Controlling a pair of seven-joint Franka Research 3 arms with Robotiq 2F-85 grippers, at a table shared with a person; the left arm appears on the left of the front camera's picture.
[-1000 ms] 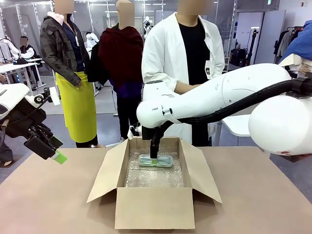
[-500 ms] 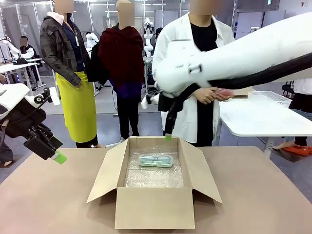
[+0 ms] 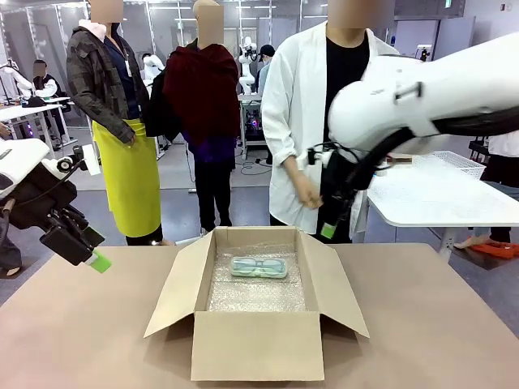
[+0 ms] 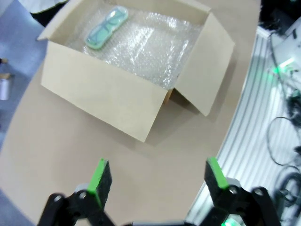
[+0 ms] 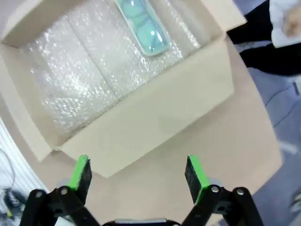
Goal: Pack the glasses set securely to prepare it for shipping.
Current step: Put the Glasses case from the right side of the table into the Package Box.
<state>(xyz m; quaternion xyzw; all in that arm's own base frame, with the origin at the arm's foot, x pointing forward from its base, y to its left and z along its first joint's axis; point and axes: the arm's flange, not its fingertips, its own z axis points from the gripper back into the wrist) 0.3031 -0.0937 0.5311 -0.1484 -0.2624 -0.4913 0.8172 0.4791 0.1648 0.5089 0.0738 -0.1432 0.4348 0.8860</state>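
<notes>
Glasses case (image 3: 259, 267) on bubble wrap (image 3: 255, 296)

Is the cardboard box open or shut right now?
Open. The cardboard box has its flaps splayed outward. The mint-green case lies flat inside on the bubble wrap, uncovered.

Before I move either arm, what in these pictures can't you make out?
- Front view: the near strip of the cardboard box floor, hidden behind its own front wall.
- Front view: one hand of the person, behind the right arm; whether it holds anything is unclear.
- Right wrist view: one end of the mint-green case, cut off by the top edge.
- Every view: whether that case is latched, too small to tell.
</notes>
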